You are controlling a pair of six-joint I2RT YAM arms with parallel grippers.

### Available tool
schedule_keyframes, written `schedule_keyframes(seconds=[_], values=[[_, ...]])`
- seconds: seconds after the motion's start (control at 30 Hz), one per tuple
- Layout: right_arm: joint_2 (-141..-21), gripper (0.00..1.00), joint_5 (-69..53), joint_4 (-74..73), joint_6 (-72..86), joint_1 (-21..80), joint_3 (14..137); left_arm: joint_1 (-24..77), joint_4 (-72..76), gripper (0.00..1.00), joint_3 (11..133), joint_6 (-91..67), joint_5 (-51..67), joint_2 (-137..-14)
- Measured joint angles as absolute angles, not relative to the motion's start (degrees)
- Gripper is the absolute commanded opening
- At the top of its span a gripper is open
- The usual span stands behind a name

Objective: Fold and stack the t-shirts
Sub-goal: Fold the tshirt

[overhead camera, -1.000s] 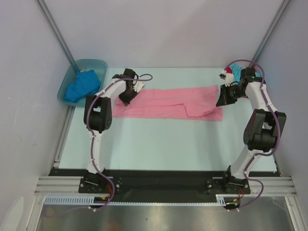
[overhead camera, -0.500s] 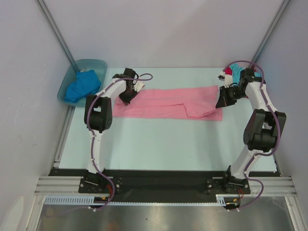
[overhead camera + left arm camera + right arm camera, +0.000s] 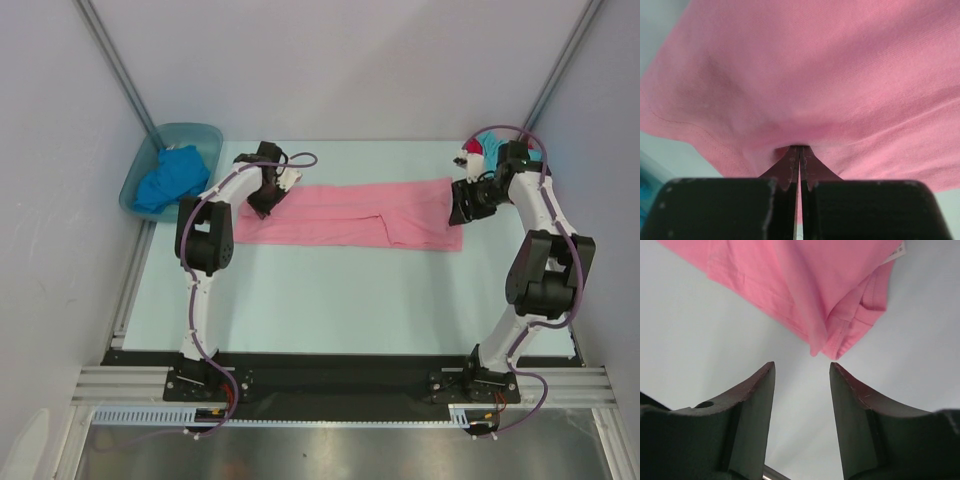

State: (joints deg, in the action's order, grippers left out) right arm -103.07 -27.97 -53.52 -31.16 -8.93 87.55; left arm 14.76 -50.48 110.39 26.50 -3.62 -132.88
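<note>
The pink t-shirt (image 3: pixel 350 214) lies folded into a long strip across the far half of the table. My left gripper (image 3: pixel 262 203) is shut on its left end, with pink cloth (image 3: pixel 805 75) bunched at the fingertips. My right gripper (image 3: pixel 458 212) stands open just off the shirt's right end; the cloth's corner (image 3: pixel 840 335) lies free ahead of the jaws. A royal blue t-shirt (image 3: pixel 168 180) lies crumpled in the tub. Turquoise (image 3: pixel 492 141) and red (image 3: pixel 475 149) shirts sit bunched behind the right arm.
A blue-green translucent tub (image 3: pixel 135 190) stands at the far left, off the table's corner. White walls close in on both sides and the back. The pale table surface (image 3: pixel 340 290) stretches toward the arm bases.
My right gripper has opened and let go of the pink shirt's right end, which now lies flat on the table. The left gripper has not moved.
</note>
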Motion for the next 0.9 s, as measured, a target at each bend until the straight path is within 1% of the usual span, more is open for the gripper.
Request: schedule_keyframes(seconds=[0.13,0.23,0.27,0.37,0.43,0.67,0.9], values=[[-100.62,0.49,-24.03,-50.72,-31.14,-6.04,87.35,14.76,-50.48,0.0,110.39,26.5,-3.62,-132.9],[-99.26,0.47,-19.0,-46.72,-31.92,-0.45,84.93,14.76,-50.5,0.0,110.39,26.52,-3.68,-132.9],[-99.22,0.47,-17.85,-45.89,-32.27,2.92,84.16,14.76,-50.52,0.0,110.41,26.55,-3.68,-132.9],[-100.18,0.47,-14.0,-44.07,-34.41,10.39,81.89,14.76,-50.59,0.0,110.5,26.57,-3.73,-132.9],[-101.34,0.47,-12.6,-43.68,-35.62,13.23,81.49,14.76,-50.59,0.0,110.5,26.57,-3.77,-132.9],[-105.54,0.48,-9.34,-42.3,-38.2,14.41,81.8,14.76,-50.48,0.0,110.34,26.55,-3.77,-132.88],[-106.21,0.49,-8.82,-42.33,-40.25,16.97,81.8,14.7,-50.02,0.0,109.78,26.5,-3.77,-132.64]])
